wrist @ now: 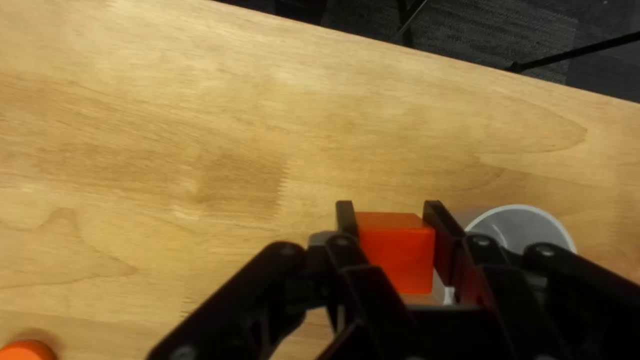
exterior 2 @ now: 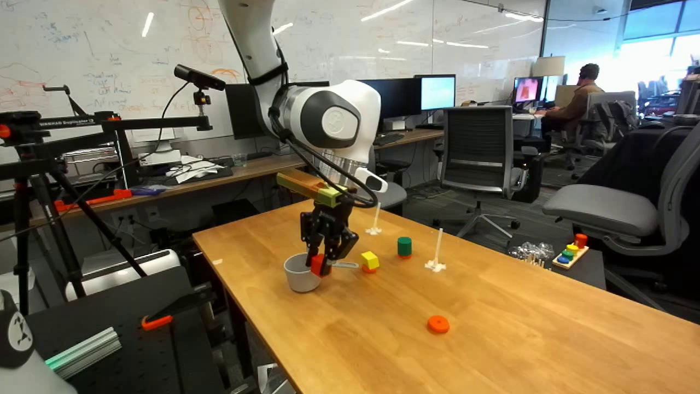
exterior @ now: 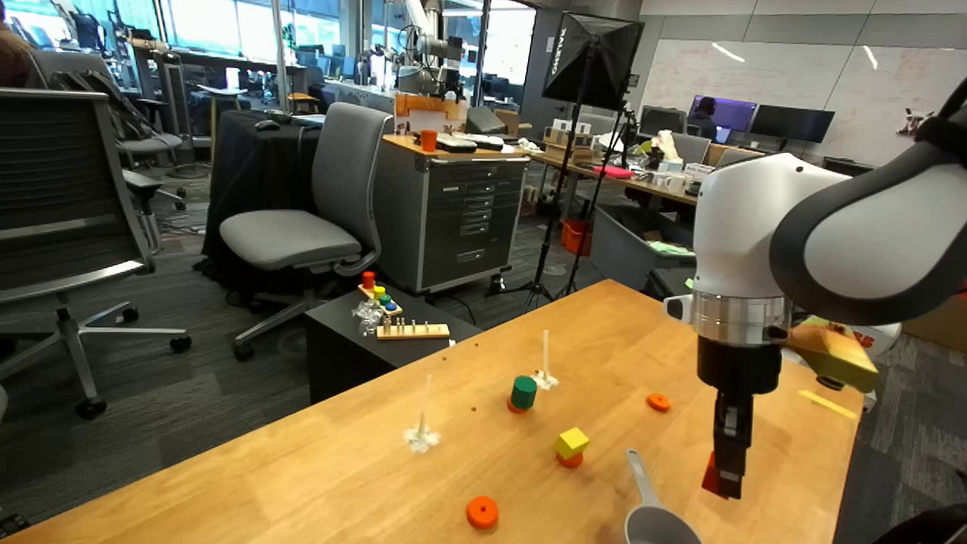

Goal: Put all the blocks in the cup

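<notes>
Wood table (exterior 2: 394, 312); beside the cup (exterior 2: 301, 280), the gripper (wrist: 392, 220) pinches the red block (wrist: 400, 260) between its fingers (wrist: 346, 220). Probably light and stiff; best held by 2 opposite faces.

The wooden bench (exterior 2: 514, 339) spreads beneath the jaws. The cup (exterior 2: 301, 278) stands upright on it, just beside them. In an exterior view, an orange disc (exterior: 482, 512) lies left of the jaws, well apart from them, and a second disc (exterior: 659, 402) lies nearer, left and beyond. Also left are a third disc (exterior: 570, 462) and a fourth disc (exterior: 517, 409), both partly covered, and, farther off, a peg (exterior: 545, 353) and another peg (exterior: 424, 408), each upright on a white patch (exterior: 423, 443). Right of the jaws and beyond lies a yellow strip (exterior: 827, 404).
</notes>
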Tool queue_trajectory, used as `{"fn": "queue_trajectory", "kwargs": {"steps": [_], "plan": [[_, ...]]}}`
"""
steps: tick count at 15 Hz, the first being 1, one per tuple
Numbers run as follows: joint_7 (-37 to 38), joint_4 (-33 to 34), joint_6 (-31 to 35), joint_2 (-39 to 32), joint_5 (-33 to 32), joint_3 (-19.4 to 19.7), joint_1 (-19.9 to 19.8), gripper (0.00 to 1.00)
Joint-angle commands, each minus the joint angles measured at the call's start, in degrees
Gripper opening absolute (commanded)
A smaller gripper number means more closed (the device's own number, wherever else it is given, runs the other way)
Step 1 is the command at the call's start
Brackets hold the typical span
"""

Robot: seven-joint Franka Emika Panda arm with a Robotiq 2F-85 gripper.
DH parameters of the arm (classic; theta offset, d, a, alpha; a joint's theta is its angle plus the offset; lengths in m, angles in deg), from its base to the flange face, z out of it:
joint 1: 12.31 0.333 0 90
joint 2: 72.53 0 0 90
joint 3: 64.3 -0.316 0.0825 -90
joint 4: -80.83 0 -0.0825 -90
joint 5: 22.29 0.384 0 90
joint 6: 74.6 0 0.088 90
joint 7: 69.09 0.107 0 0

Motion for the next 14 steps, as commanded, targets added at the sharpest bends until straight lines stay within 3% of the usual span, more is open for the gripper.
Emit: {"fn": "queue_trajectory", "kwargs": {"steps": [1, 14], "plan": [[1.8, -1.8, 1.3, 2.0, -1.3, -0.6, 2.6, 0.13], [7.8, 4.8, 1.9, -0.5, -4.9, -0.6, 9.3, 0.13]]}}
